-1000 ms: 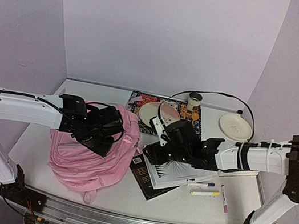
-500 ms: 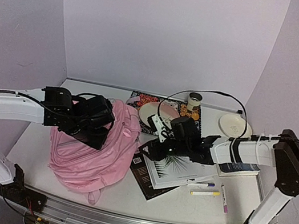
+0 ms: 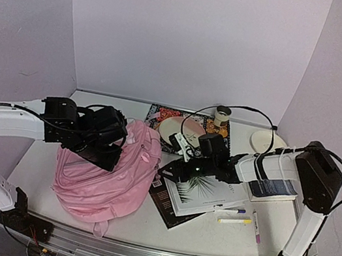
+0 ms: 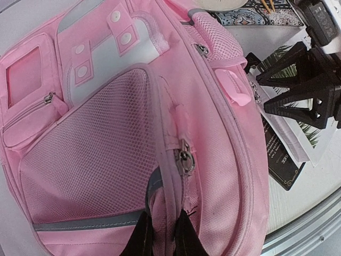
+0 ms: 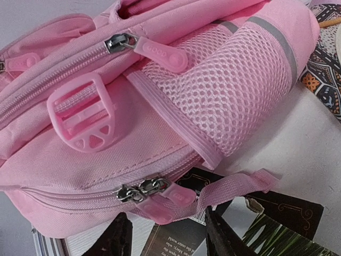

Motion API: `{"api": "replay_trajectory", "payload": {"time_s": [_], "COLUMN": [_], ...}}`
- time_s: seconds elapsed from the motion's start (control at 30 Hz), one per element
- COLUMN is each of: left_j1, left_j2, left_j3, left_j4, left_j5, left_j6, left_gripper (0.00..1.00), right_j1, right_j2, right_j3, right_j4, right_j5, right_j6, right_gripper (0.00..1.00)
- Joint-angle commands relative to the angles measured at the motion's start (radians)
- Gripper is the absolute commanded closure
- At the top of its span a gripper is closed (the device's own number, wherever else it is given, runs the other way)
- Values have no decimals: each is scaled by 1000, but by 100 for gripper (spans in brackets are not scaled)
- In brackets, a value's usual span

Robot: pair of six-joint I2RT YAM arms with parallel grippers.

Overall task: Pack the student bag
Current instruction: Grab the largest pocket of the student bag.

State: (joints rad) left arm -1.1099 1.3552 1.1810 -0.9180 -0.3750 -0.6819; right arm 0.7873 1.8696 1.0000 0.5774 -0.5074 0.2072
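At tabletop [image 3: 34, 173] 9 o'clock, bag [image 3: 105, 179] pinched by left hand [image 4: 162, 237]; right hand [image 5: 168, 234], spread, newly arrived at zip [image 5: 144, 189], opening pending.

We see soft, even, slightly violet light, with faint shadows on the table [image 3: 39, 171]. Our wrist views bend at the edges; near fingers [image 4: 141, 241] blur.
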Motion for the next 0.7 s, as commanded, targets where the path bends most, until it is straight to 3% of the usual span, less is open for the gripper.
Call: {"api": "replay_trajectory", "payload": {"time_s": [0.0, 0.43, 0.67], "left_j1": [-4, -4, -3], "left_j2": [-47, -57, -61], "left_j3": [46, 62, 63], "left_j4": [74, 84, 90], "left_j5": [-47, -64, -61], "left_j6": [-14, -17, -17], "left_gripper": [100, 100, 100], "right_j1": [-6, -6, -5], "right_j2": [6, 69, 107], "right_j3": [40, 59, 70], "right_j4": [35, 42, 62], "right_j5": [-102, -178, -169], "right_j6": [-8, -14, -22], "right_gripper": [53, 66, 65]}}
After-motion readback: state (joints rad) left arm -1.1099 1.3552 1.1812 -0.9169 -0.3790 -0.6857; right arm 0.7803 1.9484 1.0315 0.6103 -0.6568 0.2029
